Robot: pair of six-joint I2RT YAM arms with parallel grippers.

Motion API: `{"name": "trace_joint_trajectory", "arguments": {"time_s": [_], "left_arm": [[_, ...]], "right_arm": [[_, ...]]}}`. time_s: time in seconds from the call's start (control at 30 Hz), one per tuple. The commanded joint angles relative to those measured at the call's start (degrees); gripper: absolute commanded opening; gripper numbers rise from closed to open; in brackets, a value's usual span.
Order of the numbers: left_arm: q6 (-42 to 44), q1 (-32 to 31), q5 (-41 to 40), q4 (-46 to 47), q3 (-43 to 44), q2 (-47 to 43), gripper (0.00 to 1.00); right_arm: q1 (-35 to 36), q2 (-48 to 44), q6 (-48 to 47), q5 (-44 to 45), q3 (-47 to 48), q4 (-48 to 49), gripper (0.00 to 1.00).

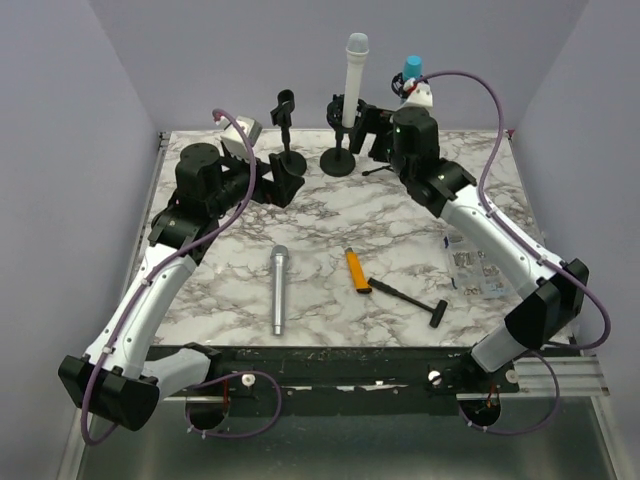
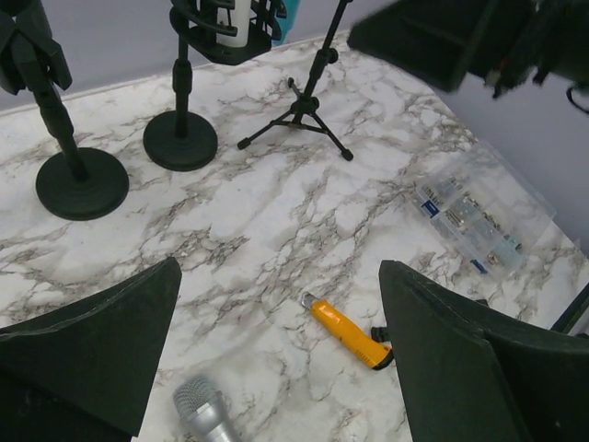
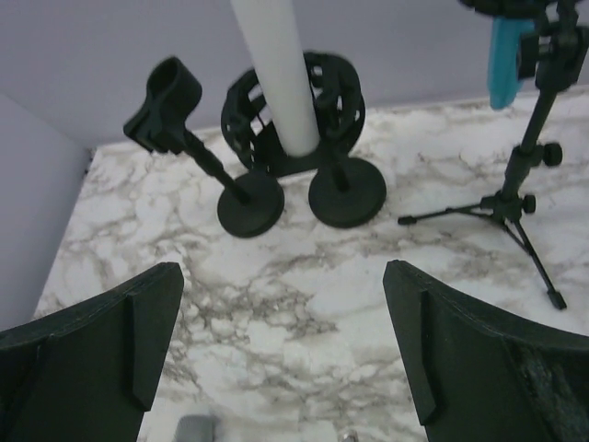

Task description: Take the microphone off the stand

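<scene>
White microphone (image 1: 356, 78) sits upright in the shock-mount stand (image 1: 338, 160) at the far edge of the bench (image 1: 320, 220), about mid-width. Right end effector (image 1: 366, 126) is just right of the mount, fingers wide apart, nothing between them (wrist view puts the mic body ahead of the gap, not touching). Left end effector (image 1: 272, 180) is also spread wide and empty, near the base of the empty clip stand (image 1: 287, 130) left of the mic stand. Blue microphone (image 1: 411, 68) is on a tripod (image 3: 520, 184) toward the far right corner. Mid-bench: silver microphone (image 1: 277, 290) lying flat, orange-handled tool (image 1: 356, 270), black tool (image 1: 408, 298). Clear parts box (image 1: 475, 268) lies by the right edge.
</scene>
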Motion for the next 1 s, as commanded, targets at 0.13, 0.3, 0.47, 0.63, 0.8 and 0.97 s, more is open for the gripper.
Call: {"name": "trace_joint_trajectory", "arguments": {"time_s": [0.13, 0.3, 0.47, 0.63, 0.8, 0.97], "left_arm": [[1.6, -3.1, -0.6, 1.0, -0.4, -0.2, 0.92], [1.3, -3.1, 0.0, 1.1, -0.4, 0.0, 0.92], [1.9, -3.1, -0.8, 1.0, -0.4, -0.9, 0.92], [2.2, -3.0, -1.1, 1.0, -0.4, -0.5, 0.92], [2.0, -2.9, -0.2, 0.7, -0.1, -0.5, 0.92], [2.0, -2.8, -0.3, 0.6, 0.0, -0.1, 0.92]], "right_arm": [[-6.0, 13.4, -4.8, -7.9, 19.2, 3.1, 1.0], [-6.8, 20.1, -7.4, -8.3, 27.9, 3.6, 1.0], [-7.5, 25.2, -8.3, -9.9, 32.7, 5.8, 1.0], [-7.8, 29.3, -9.0, -10.0, 36.2, 6.7, 1.0], [-8.1, 32.3, -9.2, -11.4, 37.6, 8.9, 0.9], [-8.1, 35.6, -9.7, -11.8, 40.1, 9.7, 0.79]]}}
